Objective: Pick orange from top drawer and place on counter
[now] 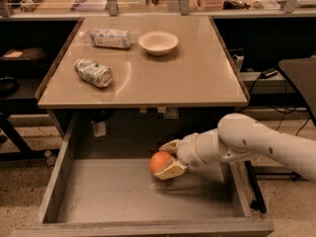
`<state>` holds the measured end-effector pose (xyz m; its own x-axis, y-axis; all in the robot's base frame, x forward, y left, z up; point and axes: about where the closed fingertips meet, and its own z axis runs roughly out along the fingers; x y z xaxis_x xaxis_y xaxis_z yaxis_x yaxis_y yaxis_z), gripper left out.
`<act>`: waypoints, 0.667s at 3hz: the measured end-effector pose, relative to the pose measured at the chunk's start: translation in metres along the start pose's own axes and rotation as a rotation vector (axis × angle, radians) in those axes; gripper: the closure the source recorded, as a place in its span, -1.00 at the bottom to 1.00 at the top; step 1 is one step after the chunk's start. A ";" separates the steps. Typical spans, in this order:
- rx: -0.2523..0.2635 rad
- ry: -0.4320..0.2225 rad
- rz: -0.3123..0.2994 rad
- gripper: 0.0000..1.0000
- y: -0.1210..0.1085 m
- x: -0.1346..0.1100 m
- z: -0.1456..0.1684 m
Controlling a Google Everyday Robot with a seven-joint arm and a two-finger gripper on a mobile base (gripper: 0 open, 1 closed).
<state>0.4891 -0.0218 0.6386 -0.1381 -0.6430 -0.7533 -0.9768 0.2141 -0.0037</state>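
Claw (165, 159) clamped on orange (158, 160) inside open top drawer (113, 194), glossy tan counter (187, 73), speckled floor (19, 181)

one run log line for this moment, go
phase: grasp | hand: inside top drawer, shut on orange | counter: orange not yet placed

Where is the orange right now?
In the camera view, the orange sits inside the open top drawer, right of centre, below the front edge of the counter, held in the gripper.
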 end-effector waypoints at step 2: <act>0.115 -0.034 -0.094 1.00 -0.006 -0.053 -0.077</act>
<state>0.4896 -0.0458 0.7297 -0.0396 -0.6394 -0.7679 -0.9597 0.2384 -0.1490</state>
